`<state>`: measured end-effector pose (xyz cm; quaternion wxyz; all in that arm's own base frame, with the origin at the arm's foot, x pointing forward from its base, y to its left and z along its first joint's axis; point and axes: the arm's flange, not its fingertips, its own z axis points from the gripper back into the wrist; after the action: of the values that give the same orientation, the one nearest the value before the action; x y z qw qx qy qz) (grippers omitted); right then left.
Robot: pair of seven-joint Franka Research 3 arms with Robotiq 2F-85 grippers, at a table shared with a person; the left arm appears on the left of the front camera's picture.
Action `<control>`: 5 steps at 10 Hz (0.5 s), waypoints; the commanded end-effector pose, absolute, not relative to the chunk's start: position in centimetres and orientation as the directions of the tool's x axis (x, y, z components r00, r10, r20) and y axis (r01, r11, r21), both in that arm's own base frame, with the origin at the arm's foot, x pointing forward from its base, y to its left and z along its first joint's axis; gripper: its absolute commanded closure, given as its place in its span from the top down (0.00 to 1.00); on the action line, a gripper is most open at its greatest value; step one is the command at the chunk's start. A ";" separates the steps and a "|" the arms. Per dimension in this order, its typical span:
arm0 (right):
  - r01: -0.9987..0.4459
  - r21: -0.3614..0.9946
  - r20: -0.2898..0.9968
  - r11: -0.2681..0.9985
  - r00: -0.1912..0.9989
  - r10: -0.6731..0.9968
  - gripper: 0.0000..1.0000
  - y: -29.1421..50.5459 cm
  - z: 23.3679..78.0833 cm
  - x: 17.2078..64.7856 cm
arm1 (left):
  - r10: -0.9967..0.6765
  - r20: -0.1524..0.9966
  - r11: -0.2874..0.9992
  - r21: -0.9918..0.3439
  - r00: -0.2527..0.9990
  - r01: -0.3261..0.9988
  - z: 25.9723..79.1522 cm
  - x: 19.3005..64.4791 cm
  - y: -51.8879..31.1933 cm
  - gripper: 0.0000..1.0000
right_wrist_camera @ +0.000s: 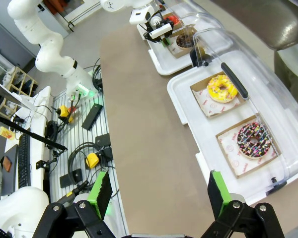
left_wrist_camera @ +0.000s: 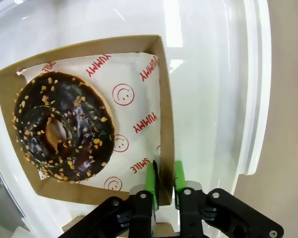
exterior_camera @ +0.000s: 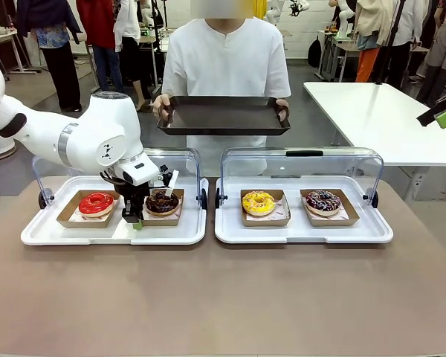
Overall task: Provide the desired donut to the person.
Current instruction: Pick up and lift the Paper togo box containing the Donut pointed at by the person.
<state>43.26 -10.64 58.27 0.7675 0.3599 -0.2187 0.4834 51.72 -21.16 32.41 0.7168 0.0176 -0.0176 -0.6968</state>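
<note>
The nut-topped chocolate donut [exterior_camera: 162,201] [left_wrist_camera: 62,126] lies in an open cardboard box [left_wrist_camera: 165,99] on the left white tray [exterior_camera: 74,236]. My left gripper [exterior_camera: 133,217] [left_wrist_camera: 164,179] is closing on that box's side wall, one green pad at each face of the cardboard. High above the table's right end, my right gripper [right_wrist_camera: 160,193] hangs open and holds nothing. The person [exterior_camera: 227,59] in a white shirt stands at the far side, holding out an empty dark tray [exterior_camera: 223,116] with both hands.
A red donut [exterior_camera: 97,202] shares the left tray. A yellow donut [exterior_camera: 258,202] [right_wrist_camera: 222,88] and a sprinkled donut [exterior_camera: 323,201] [right_wrist_camera: 254,140] sit on the right tray [exterior_camera: 305,234]. Both clear lids [exterior_camera: 301,160] stand raised behind the trays. Bare brown tabletop lies in front.
</note>
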 end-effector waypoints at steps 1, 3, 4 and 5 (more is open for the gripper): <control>-0.896 0.345 0.681 0.278 0.443 0.583 1.00 -10.6 58.4 43.3 | -1.000 0.023 0.016 0.025 0.015 1.000 32.5 52.0 -21.0 0.00; -0.896 0.345 0.681 0.278 0.443 0.583 1.00 -10.6 58.4 43.3 | -1.000 0.020 0.001 0.016 0.001 1.000 32.7 51.9 -20.9 0.00; -0.896 0.345 0.681 0.278 0.443 0.583 1.00 -10.6 58.4 43.3 | -1.000 0.018 -0.011 0.009 -0.011 1.000 33.1 51.7 -20.7 0.00; -0.896 0.345 0.681 0.278 0.443 0.583 1.00 -10.6 58.4 43.3 | -1.000 0.011 -0.024 0.005 -0.025 1.000 33.6 51.4 -20.5 0.00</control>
<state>43.26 -10.64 58.27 0.7675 0.3599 -0.2187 0.4834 51.75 -21.00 32.86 0.7079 0.0146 -0.0138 -0.7060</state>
